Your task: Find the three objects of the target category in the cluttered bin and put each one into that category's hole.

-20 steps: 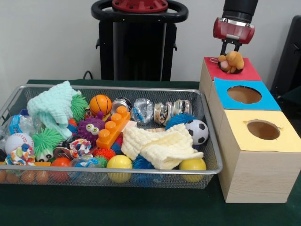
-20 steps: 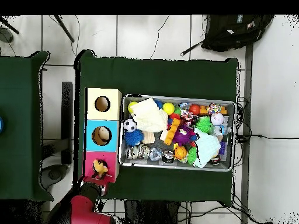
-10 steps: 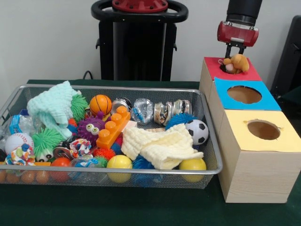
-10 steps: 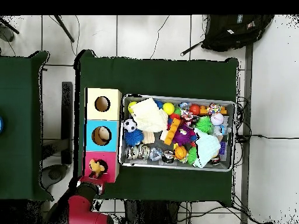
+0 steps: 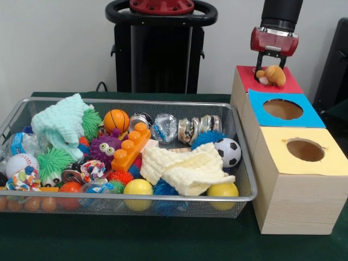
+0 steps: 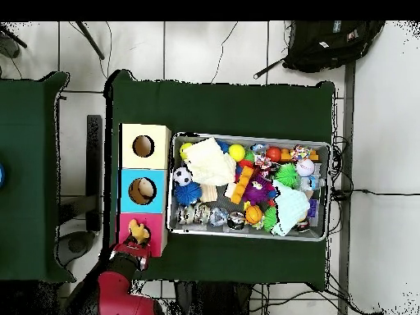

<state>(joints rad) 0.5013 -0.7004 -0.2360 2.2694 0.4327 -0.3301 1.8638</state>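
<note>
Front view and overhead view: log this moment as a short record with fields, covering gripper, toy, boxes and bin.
gripper: gripper above the red-topped box, jaws either side of the toy
toy: pale-yellow and orange toy figure, lying over the red top's hole
blue-topped box: blue-topped box, a pale thing shows in its hole overhead
yellow-topped box: yellow-topped box, hole looks empty
bin: wire bin full of balls, cloths, toys
</note>
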